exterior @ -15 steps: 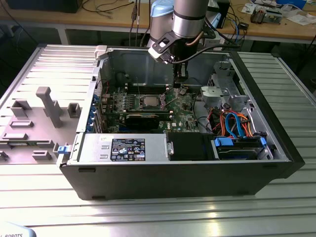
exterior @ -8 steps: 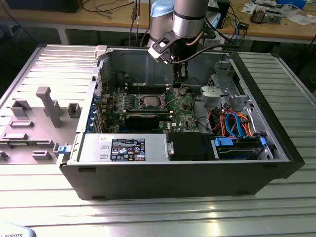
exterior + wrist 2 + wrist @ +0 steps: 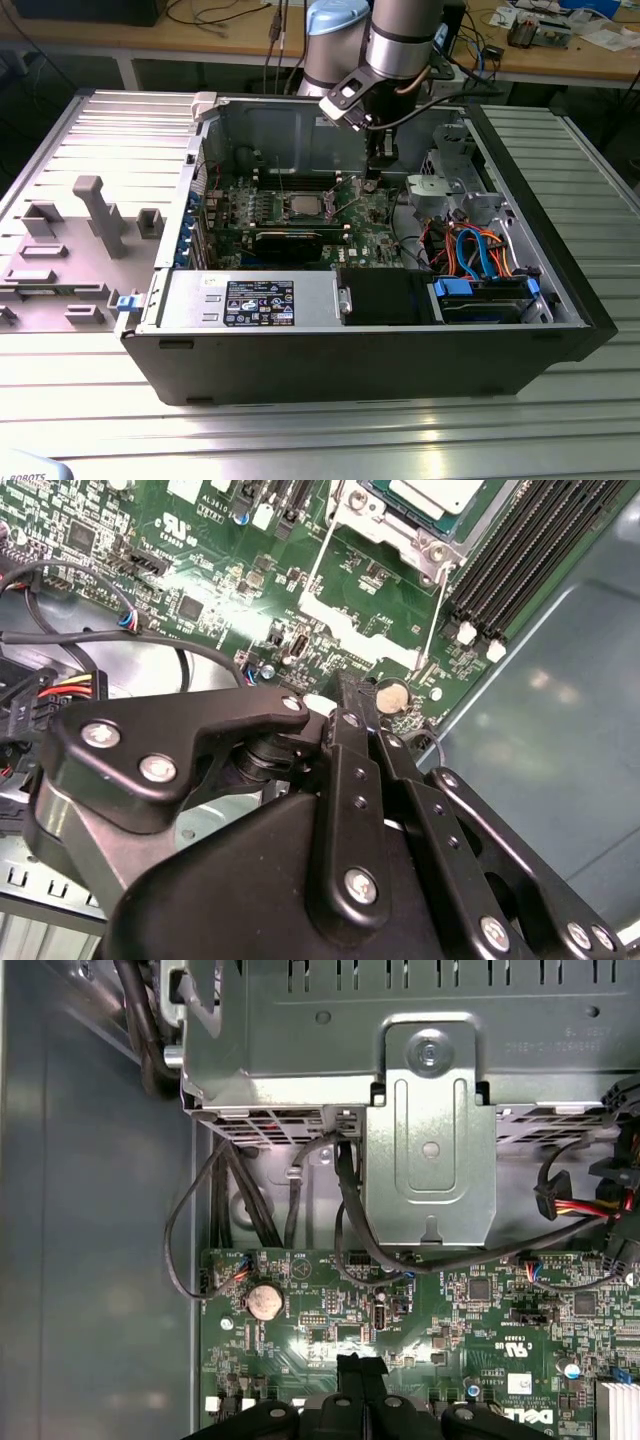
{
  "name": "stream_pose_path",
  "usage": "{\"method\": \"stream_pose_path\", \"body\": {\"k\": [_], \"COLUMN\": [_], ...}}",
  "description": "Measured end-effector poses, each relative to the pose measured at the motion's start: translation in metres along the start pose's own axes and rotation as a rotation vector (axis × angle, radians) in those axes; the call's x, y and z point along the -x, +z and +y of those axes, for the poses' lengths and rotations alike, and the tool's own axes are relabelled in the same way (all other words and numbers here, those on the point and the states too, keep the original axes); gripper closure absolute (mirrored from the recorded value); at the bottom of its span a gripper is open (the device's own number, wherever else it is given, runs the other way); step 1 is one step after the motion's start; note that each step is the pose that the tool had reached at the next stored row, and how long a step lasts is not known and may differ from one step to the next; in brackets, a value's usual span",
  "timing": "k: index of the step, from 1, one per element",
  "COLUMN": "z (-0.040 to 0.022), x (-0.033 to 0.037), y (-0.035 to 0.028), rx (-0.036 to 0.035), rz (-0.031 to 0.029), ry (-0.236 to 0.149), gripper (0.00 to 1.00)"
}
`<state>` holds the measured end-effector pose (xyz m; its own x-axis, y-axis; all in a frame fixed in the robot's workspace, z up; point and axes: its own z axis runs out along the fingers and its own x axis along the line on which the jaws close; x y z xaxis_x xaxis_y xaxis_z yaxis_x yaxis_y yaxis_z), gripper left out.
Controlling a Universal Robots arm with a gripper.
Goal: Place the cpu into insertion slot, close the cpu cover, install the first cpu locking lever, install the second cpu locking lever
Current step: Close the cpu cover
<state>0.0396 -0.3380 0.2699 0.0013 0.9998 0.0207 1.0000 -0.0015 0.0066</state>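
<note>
The cpu (image 3: 435,492), a small flat square chip with a dull silver-grey metal top, sits inside the insertion slot (image 3: 305,206), the square silver-rimmed socket on the green motherboard (image 3: 500,1360). The board lies in an open black and grey computer case (image 3: 350,360), which rests on a ribbed metal counter (image 3: 300,440). The cpu cover (image 3: 385,522), a thin silver frame plate with a square window, stands open, swung away from the slot toward the hand, with the chip's top uncovered.

The black hand (image 3: 347,688) hangs low over the board, apart from the insertion slot and toward the exterior view's right of it. Its two fingers are pressed together at the tips, and nothing can be seen between them.

A round silver coin cell (image 3: 392,694) lies just beside the fingertips. Long black memory slots (image 3: 520,550) run along one edge of the insertion slot.

The two thin silver side arms of the open cpu cover reach out from the insertion slot toward the hand. Their long axes point roughly from the slot to the fingertips. The free edge of the cover stops near the coin cell. In the exterior view the cover seems to stand away from the slot rather than lie closed, so I judge neither lever is latched yet.
</note>
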Motion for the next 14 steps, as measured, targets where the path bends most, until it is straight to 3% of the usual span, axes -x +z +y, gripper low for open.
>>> {"method": "stream_pose_path", "body": {"k": [14], "z": [0.0097], "x": [-0.0001], "y": [0.0011], "rx": [-0.0001], "rz": [-0.0003], "ry": [0.000], "gripper": [0.89]}}
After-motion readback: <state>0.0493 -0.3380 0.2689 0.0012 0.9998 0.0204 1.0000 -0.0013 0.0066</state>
